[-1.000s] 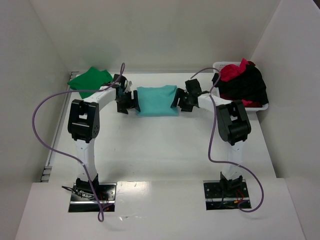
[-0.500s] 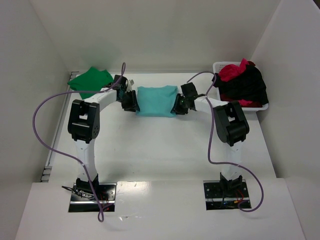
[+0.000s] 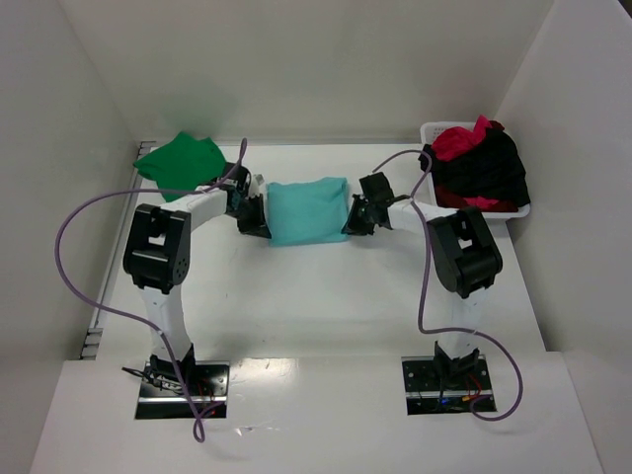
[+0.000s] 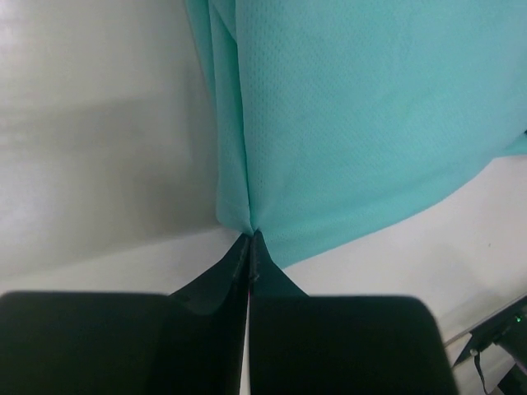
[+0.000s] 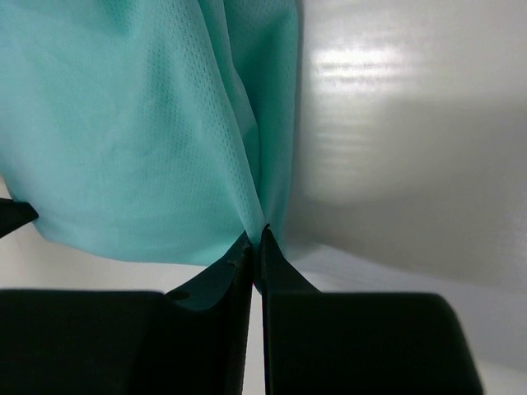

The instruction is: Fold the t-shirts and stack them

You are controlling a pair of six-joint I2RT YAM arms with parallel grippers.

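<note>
I see the teal t-shirt (image 3: 308,209) lying folded in the middle of the white table (image 3: 316,296), toward 12 o'clock from the arm bases. My left gripper (image 4: 249,240) is at the shirt's 9 o'clock edge, its fingers pressed together and pinching the cloth. My right gripper (image 5: 257,239) is at the 3 o'clock edge, pinching the cloth the same way. A green t-shirt (image 3: 181,160) sits at 10 o'clock. At 2 o'clock, a white basket (image 3: 515,210) holds a red t-shirt (image 3: 459,141) and a black t-shirt (image 3: 491,173).
</note>
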